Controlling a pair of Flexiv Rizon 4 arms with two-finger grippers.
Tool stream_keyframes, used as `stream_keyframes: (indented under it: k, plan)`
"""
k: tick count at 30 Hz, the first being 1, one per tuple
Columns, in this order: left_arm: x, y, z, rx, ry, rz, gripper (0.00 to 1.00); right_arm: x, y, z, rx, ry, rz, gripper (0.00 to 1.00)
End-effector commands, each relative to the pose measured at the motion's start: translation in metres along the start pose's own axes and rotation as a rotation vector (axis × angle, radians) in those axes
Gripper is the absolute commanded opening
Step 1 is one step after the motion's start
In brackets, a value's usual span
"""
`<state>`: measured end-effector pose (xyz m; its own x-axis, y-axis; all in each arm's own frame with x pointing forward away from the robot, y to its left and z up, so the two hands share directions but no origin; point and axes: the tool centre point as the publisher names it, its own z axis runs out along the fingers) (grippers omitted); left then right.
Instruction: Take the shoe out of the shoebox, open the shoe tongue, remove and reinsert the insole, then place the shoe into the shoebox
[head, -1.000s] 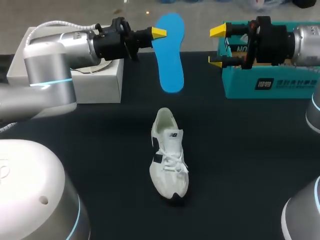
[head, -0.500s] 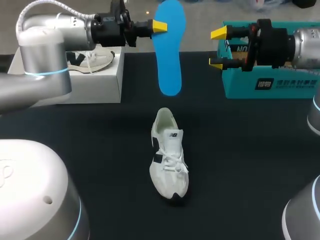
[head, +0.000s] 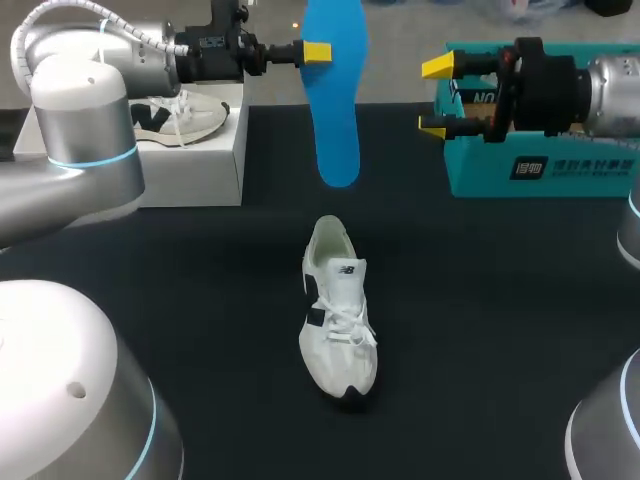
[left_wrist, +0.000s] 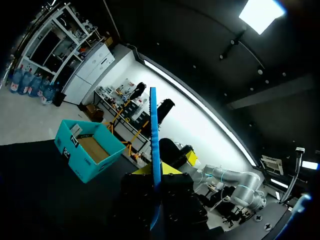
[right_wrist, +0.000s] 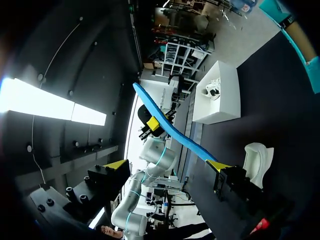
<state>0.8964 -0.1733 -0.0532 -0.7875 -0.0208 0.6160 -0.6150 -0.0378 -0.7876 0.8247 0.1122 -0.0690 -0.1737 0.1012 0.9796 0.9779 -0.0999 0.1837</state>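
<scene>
My left gripper (head: 317, 52) is shut on the edge of the blue insole (head: 330, 100), which hangs in the air above the table's far middle. In the left wrist view the insole (left_wrist: 154, 130) stands edge-on between the fingers of that gripper (left_wrist: 155, 172). The white shoe (head: 338, 310) lies on the black table, toe toward the near side, below the insole. The teal shoebox (head: 545, 165) stands at the far right. My right gripper (head: 435, 95) is open and empty just left of the box. In the right wrist view the insole (right_wrist: 170, 127) and the shoe (right_wrist: 257, 157) lie ahead of it.
A white box (head: 195, 160) at the far left carries a second white shoe (head: 185, 115). The dark tabletop (head: 480, 300) stretches around the shoe. Arm bases fill the near left and near right corners.
My left arm has swung back and up, lifting the insole a little and shifting it slightly left. The right gripper and the shoe have stayed put.
</scene>
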Motion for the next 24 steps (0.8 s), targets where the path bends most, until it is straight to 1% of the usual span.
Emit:
stream_keyframes:
  k: [1, 2, 3, 5, 20, 21, 22, 23, 24]
  plan:
    - [-0.018, -0.008, -0.006, -0.196, 0.119, 0.702, 0.0, -0.001, 0.001, 0.002, 0.0, -0.001, 0.001, 1.0]
    - [-0.019, -0.01, -0.005, -0.191, 0.134, 0.735, 0.0, -0.001, 0.001, 0.002, 0.0, -0.001, 0.001, 1.0]
    - [-0.02, -0.011, -0.004, -0.219, 0.152, 0.824, 0.0, -0.001, 0.001, 0.002, 0.0, -0.001, 0.001, 1.0]
    - [-0.024, -0.009, -0.003, -0.327, 0.169, 0.952, 0.0, -0.001, 0.001, 0.002, 0.0, -0.001, 0.001, 1.0]
    - [-0.024, -0.009, -0.003, -0.327, 0.169, 0.952, 0.0, -0.001, 0.001, 0.002, 0.0, -0.001, 0.001, 1.0]
    - [-0.03, -0.009, -0.004, -0.339, 0.112, 1.077, 0.0, -0.001, 0.001, 0.002, 0.0, -0.001, 0.001, 1.0]
    - [-0.034, -0.007, -0.004, -0.266, 0.085, 1.243, 0.0, -0.001, 0.001, 0.002, 0.0, -0.001, 0.001, 1.0]
    - [-0.035, -0.009, -0.005, -0.21, 0.058, 1.4, 0.0, -0.001, 0.001, 0.002, 0.0, -0.001, 0.001, 1.0]
    - [-0.034, -0.007, -0.006, -0.193, 0.065, 1.484, 0.0, -0.001, 0.001, 0.002, 0.0, -0.001, 0.001, 1.0]
